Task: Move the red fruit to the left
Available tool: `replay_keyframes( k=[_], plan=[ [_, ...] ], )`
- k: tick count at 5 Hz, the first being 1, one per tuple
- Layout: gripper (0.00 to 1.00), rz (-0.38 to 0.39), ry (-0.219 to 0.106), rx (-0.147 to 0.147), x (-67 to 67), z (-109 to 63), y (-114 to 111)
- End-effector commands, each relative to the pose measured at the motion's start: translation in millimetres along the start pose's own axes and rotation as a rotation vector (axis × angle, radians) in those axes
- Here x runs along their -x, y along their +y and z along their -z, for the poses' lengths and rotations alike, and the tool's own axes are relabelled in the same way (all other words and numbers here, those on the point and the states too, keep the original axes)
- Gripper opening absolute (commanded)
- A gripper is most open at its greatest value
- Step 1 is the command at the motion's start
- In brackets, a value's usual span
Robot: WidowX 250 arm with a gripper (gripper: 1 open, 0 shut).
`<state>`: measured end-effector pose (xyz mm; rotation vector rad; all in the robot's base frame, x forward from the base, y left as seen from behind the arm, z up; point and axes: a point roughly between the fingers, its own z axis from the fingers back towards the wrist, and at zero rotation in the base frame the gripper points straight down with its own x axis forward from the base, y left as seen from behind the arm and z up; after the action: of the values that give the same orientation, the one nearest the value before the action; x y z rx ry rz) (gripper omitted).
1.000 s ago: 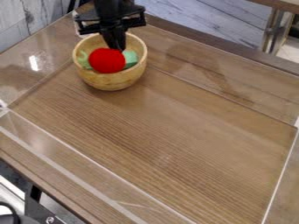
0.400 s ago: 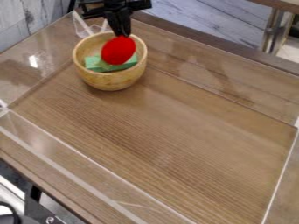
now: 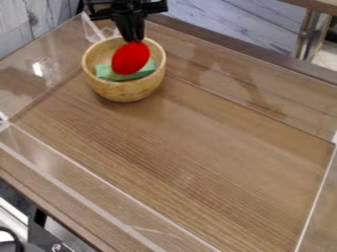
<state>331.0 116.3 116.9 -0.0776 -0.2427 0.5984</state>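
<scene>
The red fruit [image 3: 128, 59] hangs just above the inside of the wooden bowl [image 3: 126, 94] at the table's far left, its top level with the bowl's back rim. My black gripper [image 3: 130, 39] points down from the top edge of the view, its fingertips pressed onto the fruit's upper end and shut on it. The fruit's stem tip is hidden by the fingers. A flat green block [image 3: 101, 71] lies in the bowl under and behind the fruit.
The wooden table [image 3: 198, 148] has low clear walls along its edges. A grey metal leg [image 3: 310, 39] stands at the far right. Pale wooden planks run behind the table.
The red fruit came up out of the bowl's bottom with the gripper. Over the last half second it has stayed at nearly the same height.
</scene>
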Motion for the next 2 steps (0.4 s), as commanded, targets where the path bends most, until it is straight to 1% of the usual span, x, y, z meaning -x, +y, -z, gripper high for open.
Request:
replay_keyframes(
  k=[1, 2],
  plan=[
    [1.00, 0.000, -0.061, -0.008, -13.8, -9.8, 0.4],
    [1.00, -0.027, -0.049, -0.042, -14.8, 9.4, -2.3]
  ],
)
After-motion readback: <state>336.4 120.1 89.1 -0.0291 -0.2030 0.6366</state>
